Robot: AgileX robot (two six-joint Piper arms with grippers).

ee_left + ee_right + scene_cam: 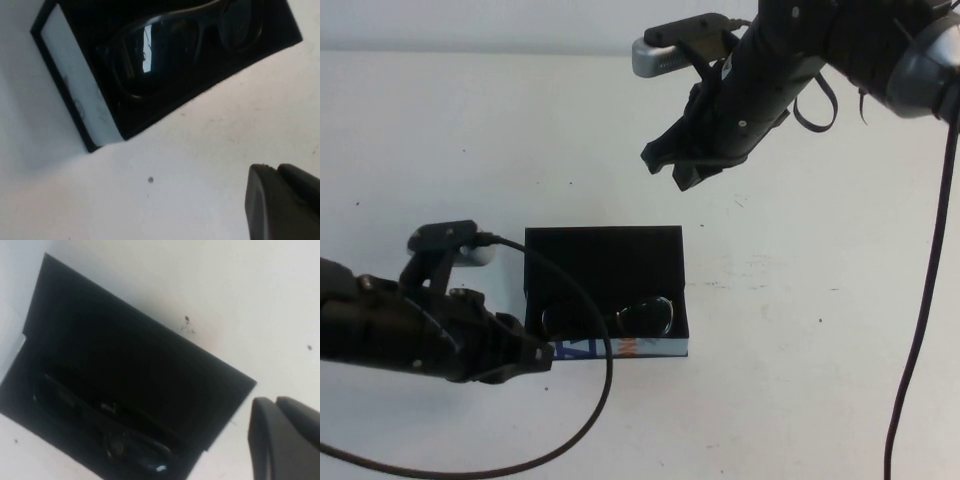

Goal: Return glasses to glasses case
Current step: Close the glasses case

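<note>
The black glasses case lies open at the table's middle, its flat lid folded back behind the tray and its printed strip facing me. The dark-rimmed glasses lie inside the tray near its front wall. My left gripper is shut and empty, low at the case's front left corner. My right gripper is shut and empty, raised above the table behind the case's back right. The left wrist view shows the glasses in the case. The right wrist view shows the case and the glasses.
The white table stretches on all sides of the case. A black cable from the left arm loops over the case's front left part and onto the table in front. Another cable hangs at the right.
</note>
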